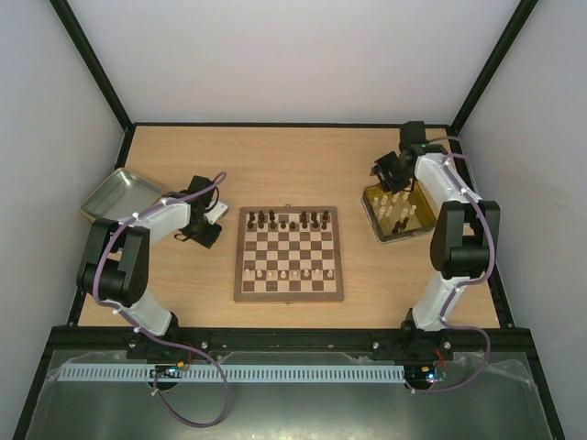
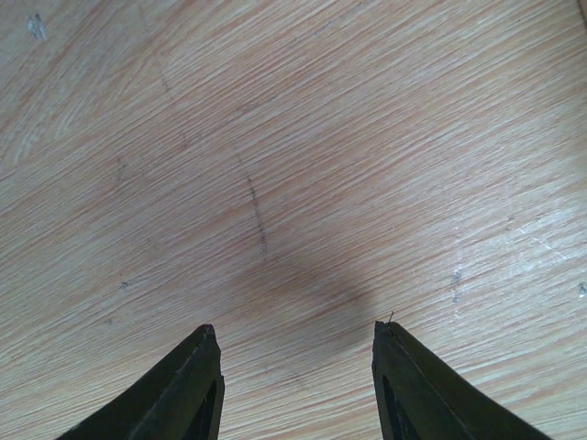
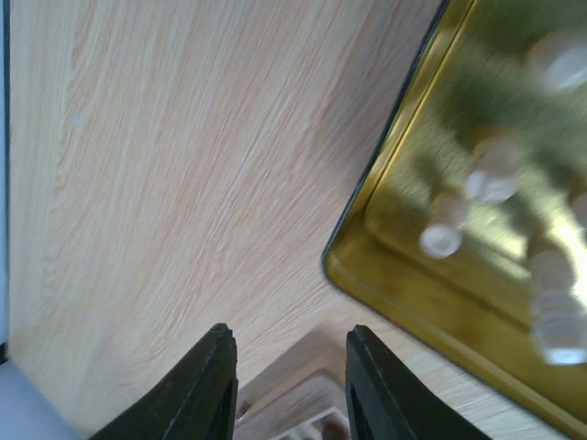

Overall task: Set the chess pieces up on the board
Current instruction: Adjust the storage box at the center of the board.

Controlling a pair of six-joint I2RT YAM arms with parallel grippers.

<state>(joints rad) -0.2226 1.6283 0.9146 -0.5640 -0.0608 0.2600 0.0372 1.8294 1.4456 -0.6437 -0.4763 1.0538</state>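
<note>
Two sets of jaws are hanging over the wooden surface (image 2: 275, 137), and neither is touching the board (image 1: 289, 247). The left jaws are standing wide apart with nothing between them, hovering above bare wood just left of the board. The right jaws are standing narrower, just beside a corner of the yellow tray (image 3: 413, 302). A pale blur is sitting low between them, and I cannot tell whether they are gripping anything.

Pale chess pieces (image 3: 443, 236) are standing in that tray with a few dark ones, while others are lining the board's far and near ranks. These figures are looking light, hard, smooth and top-heavy, so a sideways nudge is likely toppling them. I am judging the best hold to be across the slim stem below the head, coming straight down and keeping clear of neighbours.
</note>
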